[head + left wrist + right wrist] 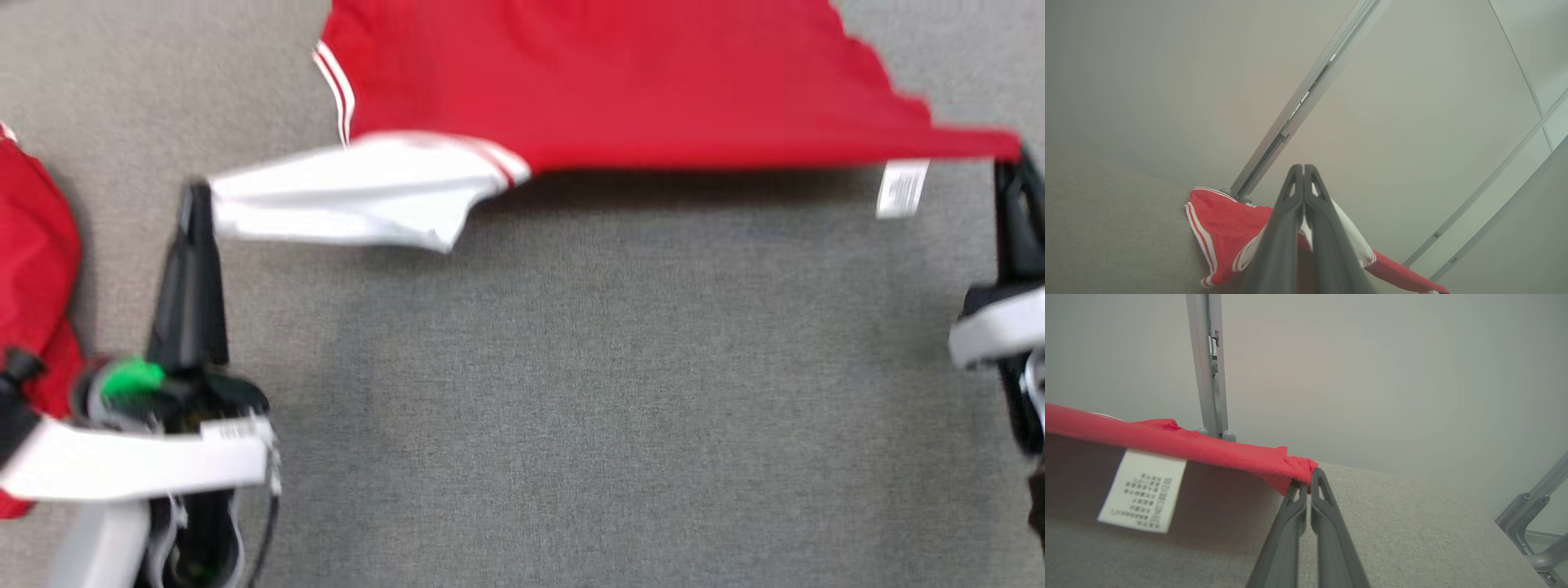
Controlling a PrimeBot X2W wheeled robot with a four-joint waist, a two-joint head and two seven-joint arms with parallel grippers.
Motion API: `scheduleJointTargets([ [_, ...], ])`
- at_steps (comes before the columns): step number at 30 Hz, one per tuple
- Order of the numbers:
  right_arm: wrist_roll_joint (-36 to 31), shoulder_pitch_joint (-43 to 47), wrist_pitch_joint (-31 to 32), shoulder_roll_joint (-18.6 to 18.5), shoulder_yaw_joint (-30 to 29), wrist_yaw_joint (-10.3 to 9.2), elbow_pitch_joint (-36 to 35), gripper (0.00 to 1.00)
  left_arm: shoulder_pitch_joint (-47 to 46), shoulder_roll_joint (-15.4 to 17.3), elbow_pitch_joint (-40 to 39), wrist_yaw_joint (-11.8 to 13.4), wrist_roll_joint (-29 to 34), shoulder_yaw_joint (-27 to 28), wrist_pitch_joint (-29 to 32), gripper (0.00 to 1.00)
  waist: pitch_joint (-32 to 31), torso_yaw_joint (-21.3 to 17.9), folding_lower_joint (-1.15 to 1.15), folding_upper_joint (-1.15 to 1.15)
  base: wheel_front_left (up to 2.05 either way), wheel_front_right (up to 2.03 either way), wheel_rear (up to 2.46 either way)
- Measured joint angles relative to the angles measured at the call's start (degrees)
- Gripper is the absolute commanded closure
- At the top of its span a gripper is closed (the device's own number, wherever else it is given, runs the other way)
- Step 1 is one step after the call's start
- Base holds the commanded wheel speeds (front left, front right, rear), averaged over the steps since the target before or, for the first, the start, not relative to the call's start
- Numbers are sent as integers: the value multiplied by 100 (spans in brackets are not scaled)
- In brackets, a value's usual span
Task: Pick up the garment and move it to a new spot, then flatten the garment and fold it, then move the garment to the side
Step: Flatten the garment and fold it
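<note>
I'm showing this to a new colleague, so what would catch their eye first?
A red garment with a white sleeve stretches across the top of the head view, pinched between the left gripper and the right gripper above the grey surface. A white care label dangles near the right gripper, and another red cloth sits at far left.

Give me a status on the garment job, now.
Done: the red cloth garment with a white sleeve is picked up, its near edge raised over the grey fabric surface. In hand: the left hand and right hand are shut on its opposite ends, stretching it taut. Left: laying it flat, folding, moving it aside.
</note>
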Motion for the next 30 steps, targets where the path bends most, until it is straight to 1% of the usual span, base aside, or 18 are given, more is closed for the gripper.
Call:
scheduleJointTargets([
  [3,-19,541,0,38,-20,0,-153,100,632,-134,-92,104,37,27,0,100,-282,13,0,0,0,0,0],
  [7,-58,1207,1,142,-182,1,-390,100,1227,-335,-144,93,197,118,0,100,-612,22,0,0,0,0,0],
  [10,-110,1711,0,214,-332,1,-620,100,1633,-377,-154,77,372,97,0,100,-806,18,0,0,0,0,0],
  [13,-114,2141,0,276,-471,1,-876,100,1948,-420,-191,69,391,60,0,100,-921,-3,0,0,0,0,0],
  [18,-185,2882,0,427,-875,1,-1421,100,2187,-404,-304,64,450,-162,87,100,-942,14,0,0,0,0,0],
  [20,-281,3100,1,490,-920,0,-1567,100,2231,-422,-334,77,454,-236,156,100,-937,2,0,0,0,0,0],
  [22,-404,3162,5,581,-899,0,-1613,100,2221,-438,-309,85,442,-291,225,100,-935,-37,0,0,0,0,0],
  [24,-666,3107,149,527,-847,0,-1519,100,2107,-449,-192,89,422,-359,324,100,-915,-63,0,0,0,0,0],
  [25,-666,3107,149,527,-847,0,-1519,100,2107,-449,-192,89,422,-359,324,100,-915,-63,0,0,0,0,0],
  [26,-846,2916,208,528,-748,0,-1417,100,1883,-500,-21,105,415,-379,374,100,-893,-72,0,0,0,0,0],
  [27,-846,2916,208,528,-748,0,-1417,100,1883,-500,-21,105,415,-379,374,100,-893,-72,0,0,0,0,0],
  [30,-929,2481,221,423,-654,0,-1018,100,1489,-595,279,102,399,-350,352,100,-843,-68,0,0,0,0,0],
])
